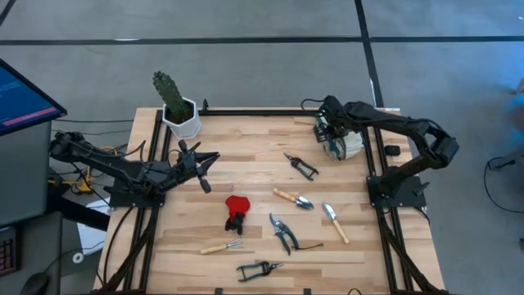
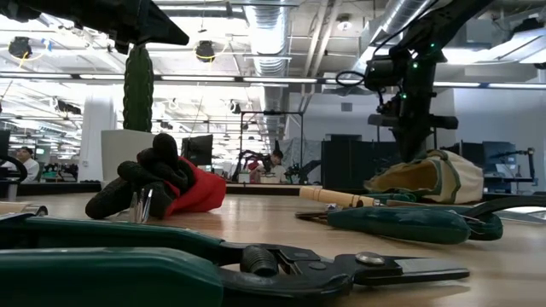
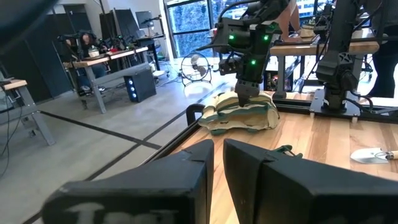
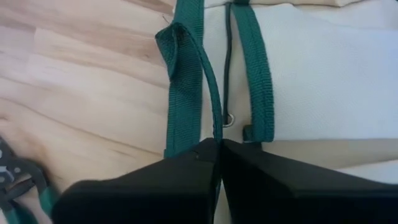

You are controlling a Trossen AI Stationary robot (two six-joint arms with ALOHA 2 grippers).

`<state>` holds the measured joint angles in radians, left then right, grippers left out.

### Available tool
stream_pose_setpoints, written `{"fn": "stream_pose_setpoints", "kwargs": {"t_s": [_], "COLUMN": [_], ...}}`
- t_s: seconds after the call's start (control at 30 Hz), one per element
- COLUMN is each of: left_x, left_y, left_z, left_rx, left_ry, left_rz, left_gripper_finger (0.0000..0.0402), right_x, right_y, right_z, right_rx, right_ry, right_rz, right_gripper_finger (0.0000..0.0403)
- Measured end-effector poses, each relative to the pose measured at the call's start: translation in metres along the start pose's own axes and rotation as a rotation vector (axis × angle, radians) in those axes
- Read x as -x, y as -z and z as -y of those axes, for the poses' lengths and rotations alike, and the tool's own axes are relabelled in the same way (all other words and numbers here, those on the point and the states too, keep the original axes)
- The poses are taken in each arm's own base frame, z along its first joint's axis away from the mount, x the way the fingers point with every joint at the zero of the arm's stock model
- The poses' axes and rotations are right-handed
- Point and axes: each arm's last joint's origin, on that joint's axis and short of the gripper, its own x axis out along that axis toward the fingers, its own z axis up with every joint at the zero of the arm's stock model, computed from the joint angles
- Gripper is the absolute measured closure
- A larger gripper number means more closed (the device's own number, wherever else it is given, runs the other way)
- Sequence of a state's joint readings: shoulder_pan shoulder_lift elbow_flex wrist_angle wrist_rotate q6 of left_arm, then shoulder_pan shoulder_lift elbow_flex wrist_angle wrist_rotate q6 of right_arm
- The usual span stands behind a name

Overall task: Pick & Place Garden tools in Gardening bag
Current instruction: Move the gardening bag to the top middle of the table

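Note:
The beige gardening bag [image 1: 348, 141] with green straps lies slumped on the table at the far right; it also shows in the left wrist view [image 3: 242, 115]. My right gripper [image 1: 331, 133] stands over it, shut on a strap. My left gripper [image 1: 216, 156] waits at mid-left, empty, its fingers a narrow gap apart. The tools lie flat on the table: pruning shears [image 1: 301, 166], two trowels [image 1: 293, 198] [image 1: 335, 222], more shears [image 1: 282, 233] [image 1: 258, 268], a small rake [image 1: 223, 247] and a red-and-black item [image 1: 237, 211]. My right gripper pinches a green strap of the bag [image 4: 210, 121] between its two fingers, at the strap's edge. The fingers come from above, pointing down. The strap loops up slack beyond the fingers, and the bag rests on the table.
A cactus in a white pot [image 1: 180, 113] stands at the far left corner, just behind my left gripper. The tools are scattered over the middle and near part of the table. Bare wood lies between the bag and the nearest shears.

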<state>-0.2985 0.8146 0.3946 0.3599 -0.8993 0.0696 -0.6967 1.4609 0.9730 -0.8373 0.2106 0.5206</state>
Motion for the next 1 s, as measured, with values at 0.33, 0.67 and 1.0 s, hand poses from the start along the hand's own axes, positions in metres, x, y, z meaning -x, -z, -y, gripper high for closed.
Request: {"fn": "stream_pose_setpoints", "kwargs": {"t_s": [0.33,0.67,1.0], "left_x": [0.000,0.000,0.000], "left_y": [0.000,0.000,0.000], "left_z": [0.000,0.000,0.000], "left_rx": [0.000,0.000,0.000], "left_ry": [0.000,0.002,0.005], "left_rz": [0.000,0.000,0.000], "left_gripper_finger": [0.0376,0.0376,0.0376], "right_x": [0.016,0.072,0.128], "right_y": [-0.003,-0.029,-0.033], "right_z": [-0.012,-0.036,-0.066], "right_rx": [0.046,0.090,0.181], "right_ry": [-0.025,-0.164,-0.394], "right_rz": [0.015,0.177,0.276], "right_gripper_finger": [0.0402,0.0402,0.0403]}}
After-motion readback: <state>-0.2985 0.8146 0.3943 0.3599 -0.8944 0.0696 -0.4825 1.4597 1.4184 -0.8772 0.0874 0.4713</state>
